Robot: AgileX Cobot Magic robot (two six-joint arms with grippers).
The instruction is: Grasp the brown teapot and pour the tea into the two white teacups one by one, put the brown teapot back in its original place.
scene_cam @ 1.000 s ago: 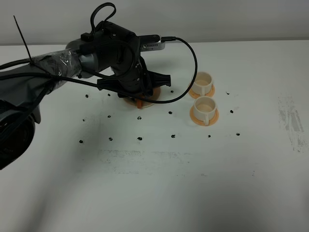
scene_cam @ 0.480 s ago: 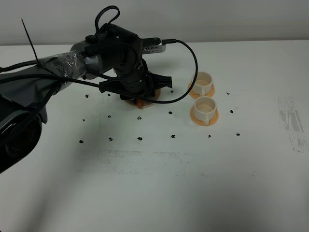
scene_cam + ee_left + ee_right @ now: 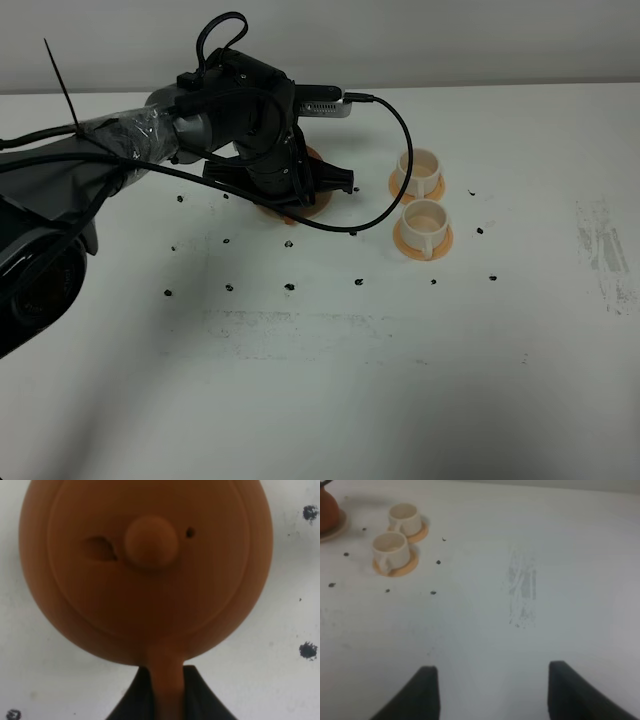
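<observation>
The brown teapot (image 3: 150,580) fills the left wrist view from above, its lid knob up. Its loop handle sits between the dark fingers of my left gripper (image 3: 167,685), which is shut on it. In the high view my left gripper (image 3: 295,195) covers the teapot almost wholly. The right wrist view shows the teapot (image 3: 324,510) over the cream saucer (image 3: 337,529); I cannot tell whether they touch. The two white teacups (image 3: 420,172) (image 3: 424,225) stand on orange coasters to the right of the teapot. My right gripper (image 3: 495,695) is open, empty, far from the cups (image 3: 390,547).
Small black dots (image 3: 290,287) mark the white table around the teapot and cups. A grey scuff patch (image 3: 600,250) lies at the right, also in the right wrist view (image 3: 522,590). The left arm's black cable (image 3: 395,130) loops close to the far cup.
The left wrist has shifted and turned slightly over the teapot, and its cable now hangs lower toward the cups. The cups have not moved.
</observation>
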